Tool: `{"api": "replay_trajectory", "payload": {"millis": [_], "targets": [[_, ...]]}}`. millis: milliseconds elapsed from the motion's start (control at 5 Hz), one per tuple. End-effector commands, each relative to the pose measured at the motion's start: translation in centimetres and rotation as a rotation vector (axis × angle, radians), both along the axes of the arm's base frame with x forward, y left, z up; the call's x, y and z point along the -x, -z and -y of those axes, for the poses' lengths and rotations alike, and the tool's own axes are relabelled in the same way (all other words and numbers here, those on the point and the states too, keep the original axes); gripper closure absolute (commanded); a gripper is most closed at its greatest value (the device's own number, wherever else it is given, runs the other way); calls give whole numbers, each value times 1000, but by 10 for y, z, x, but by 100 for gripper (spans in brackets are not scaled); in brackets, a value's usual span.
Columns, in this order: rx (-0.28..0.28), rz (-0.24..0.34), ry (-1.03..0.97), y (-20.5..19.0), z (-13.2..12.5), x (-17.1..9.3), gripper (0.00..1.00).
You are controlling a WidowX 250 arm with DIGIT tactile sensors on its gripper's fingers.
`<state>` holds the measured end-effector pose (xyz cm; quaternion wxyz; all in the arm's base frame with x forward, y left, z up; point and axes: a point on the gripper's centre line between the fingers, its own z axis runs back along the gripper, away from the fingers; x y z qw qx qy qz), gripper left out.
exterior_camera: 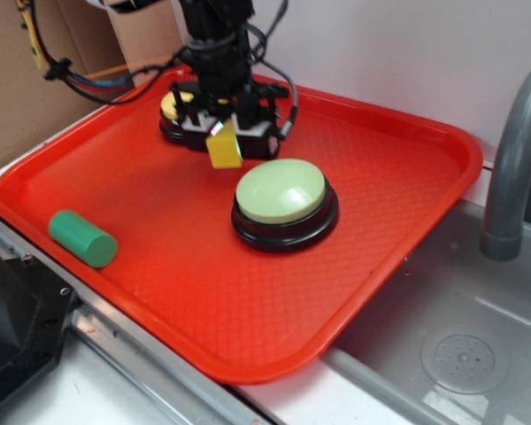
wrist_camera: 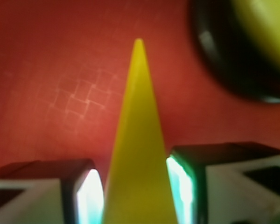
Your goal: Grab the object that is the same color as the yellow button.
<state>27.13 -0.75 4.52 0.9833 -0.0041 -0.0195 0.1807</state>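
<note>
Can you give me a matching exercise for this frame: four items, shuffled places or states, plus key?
Items:
1. yellow wedge
2. green cylinder
3. pale green button
4. yellow button

Places or states:
A. lying near the tray's left edge
B. partly hidden behind the gripper
C. pinched between the fingers
D. standing mid-tray, untouched

Pairs: 1-C, 2-A, 3-D, 4-B

I see a pale wall [exterior_camera: 407, 44] across the top of the frame. At upper left stands brown cardboard [exterior_camera: 9, 97]. A grey steel sink [exterior_camera: 460, 336] fills the lower right, with a round drain [exterior_camera: 457, 356] in its floor and a grey curved faucet [exterior_camera: 518, 159] at the right edge. A metal counter edge [exterior_camera: 115, 345] runs along the lower left. The light is soft and even.
</note>
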Motion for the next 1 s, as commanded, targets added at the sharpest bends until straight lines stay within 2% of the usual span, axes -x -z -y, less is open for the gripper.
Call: {"api": "replay_trajectory", "payload": {"millis": [0,200,400,600,800], "targets": [[-67,92,219,-85,-7,28,100],[-15,119,227,-109,-16,58,100],[7,120,119,-118,-28,91,100],[41,113,43,-112,-35,107,100],[50,55,-50,-108,-35,101,100]]}}
